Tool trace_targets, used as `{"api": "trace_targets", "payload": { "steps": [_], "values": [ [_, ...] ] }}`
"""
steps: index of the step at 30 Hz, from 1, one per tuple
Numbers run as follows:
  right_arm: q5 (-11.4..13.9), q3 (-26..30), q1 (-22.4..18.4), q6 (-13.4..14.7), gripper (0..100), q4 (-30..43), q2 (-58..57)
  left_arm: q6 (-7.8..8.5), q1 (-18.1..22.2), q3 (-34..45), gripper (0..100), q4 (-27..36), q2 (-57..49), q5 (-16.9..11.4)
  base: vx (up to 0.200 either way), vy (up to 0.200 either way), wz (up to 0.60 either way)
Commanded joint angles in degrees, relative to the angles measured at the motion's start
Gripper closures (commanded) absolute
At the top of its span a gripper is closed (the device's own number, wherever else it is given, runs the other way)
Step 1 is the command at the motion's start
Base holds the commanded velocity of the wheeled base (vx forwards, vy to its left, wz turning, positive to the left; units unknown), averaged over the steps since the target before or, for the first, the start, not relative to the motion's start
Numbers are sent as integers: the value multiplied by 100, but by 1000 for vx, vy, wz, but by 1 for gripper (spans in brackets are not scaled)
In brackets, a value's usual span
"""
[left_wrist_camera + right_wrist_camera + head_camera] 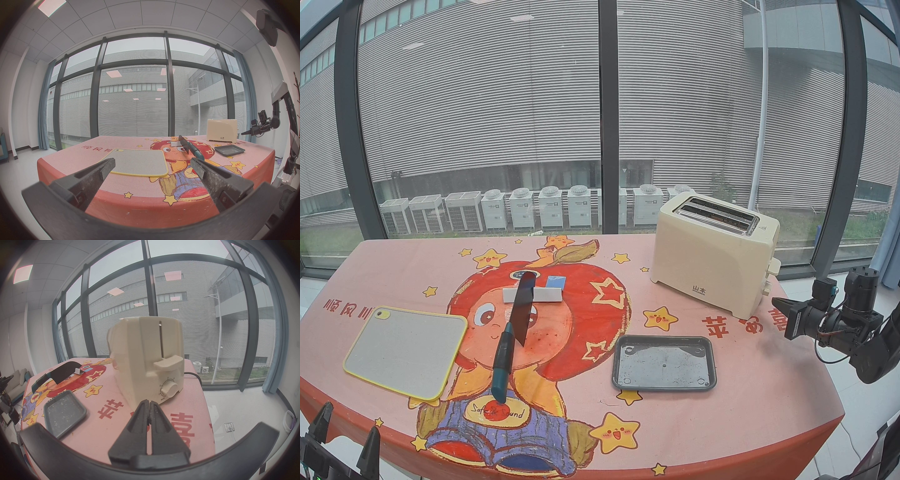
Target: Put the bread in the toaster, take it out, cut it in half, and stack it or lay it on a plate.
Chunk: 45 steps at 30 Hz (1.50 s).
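We see a round-cornered table under a smooth pink cloth printed with a cartoon apple face, stars and red characters.

At far right stands the toaster — a boxy cream plastic shell with rounded edges and two long slots on top. A brownish strip shows inside the slots; it looks like the bread, but we cannot tell for sure. In the right wrist view, the toaster's end face carries a flat lever sitting at the low end of its slit, with a round dial below it.

In front of the toaster, nearer to us, lies the tray: a shallow, dark grey rectangle with rounded corners and a dull, speckled floor.

At the middle of the table is the knife, with a dark, glossy blade and a teal handle. Its blade leans on a small white block, and its handle points toward the near edge.

At left lies the board, a flat grey slab with a yellow rim and a round hole in one corner.

The right gripper hangs off the table's right edge, just beside the toaster's lever end. Its black fingers are pressed together, holding nothing.

The left gripper hovers above table height, just in front of the near edge at left — its worn black fingers spread wide, empty.
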Motion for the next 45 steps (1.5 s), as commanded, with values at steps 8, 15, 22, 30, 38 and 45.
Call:
{"api": "trace_targets", "payload": {
  "steps": [8,15,22,30,38,45],
  "values": [
    [-129,-419,-21,44,100,-2,376,-2,1,101,0,0,1,1,0,0,0],
    [-129,-551,-39,53,100,-11,402,-2,1,101,0,0,1,1,0,0,0],
    [-190,-648,-30,70,100,-28,411,-2,1,101,0,0,1,1,0,0,0],
    [-261,-621,-4,246,100,-617,719,-2,1,101,0,0,1,1,0,0,0],
    [-296,-577,5,246,100,-731,851,-2,1,101,0,0,1,1,0,0,0],
    [-296,-525,5,246,100,-731,868,-2,1,101,0,0,1,1,0,0,0]
  ]
}}
